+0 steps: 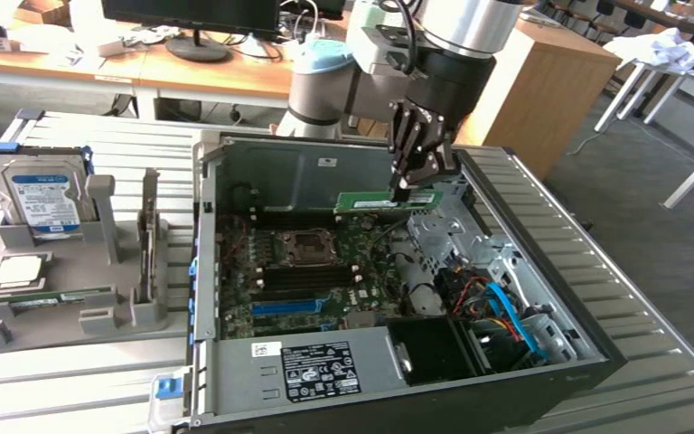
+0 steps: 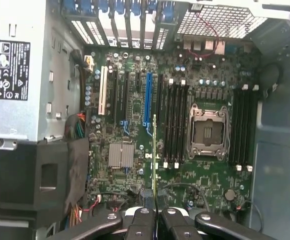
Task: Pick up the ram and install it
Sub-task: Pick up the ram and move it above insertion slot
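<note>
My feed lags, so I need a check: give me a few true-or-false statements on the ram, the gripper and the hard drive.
1. The gripper is shut on the ram. True.
2. The ram is seated in a slot. False: it hangs in the air above the motherboard.
3. The hard drive lies inside the case. False: it stands in the grey holder, at the exterior view's left of the case.
4. The case is open, its motherboard exposed. True.

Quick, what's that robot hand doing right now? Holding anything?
The gripper: closed, holding the ram above the open computer case.
</note>
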Robot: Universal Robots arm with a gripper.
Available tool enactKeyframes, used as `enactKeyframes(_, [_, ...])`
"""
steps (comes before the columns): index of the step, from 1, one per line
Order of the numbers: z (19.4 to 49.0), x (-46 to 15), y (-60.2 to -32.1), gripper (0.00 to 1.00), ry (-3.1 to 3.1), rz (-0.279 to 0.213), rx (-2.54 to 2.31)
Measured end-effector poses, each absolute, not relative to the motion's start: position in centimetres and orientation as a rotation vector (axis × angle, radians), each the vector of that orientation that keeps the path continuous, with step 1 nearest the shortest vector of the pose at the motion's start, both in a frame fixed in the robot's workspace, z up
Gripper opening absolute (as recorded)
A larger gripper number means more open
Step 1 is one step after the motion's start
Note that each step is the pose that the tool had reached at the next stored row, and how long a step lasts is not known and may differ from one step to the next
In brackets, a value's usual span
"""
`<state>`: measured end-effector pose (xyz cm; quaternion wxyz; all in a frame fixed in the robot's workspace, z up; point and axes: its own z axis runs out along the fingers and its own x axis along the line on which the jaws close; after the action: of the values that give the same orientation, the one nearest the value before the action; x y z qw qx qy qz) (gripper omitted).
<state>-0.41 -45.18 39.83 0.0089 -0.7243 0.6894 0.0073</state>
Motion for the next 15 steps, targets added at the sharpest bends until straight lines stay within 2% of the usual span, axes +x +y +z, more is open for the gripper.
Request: enactKeyframes(15, [39.8,-0.2,-43.5,0.12,2.154,0.022,-2.263])
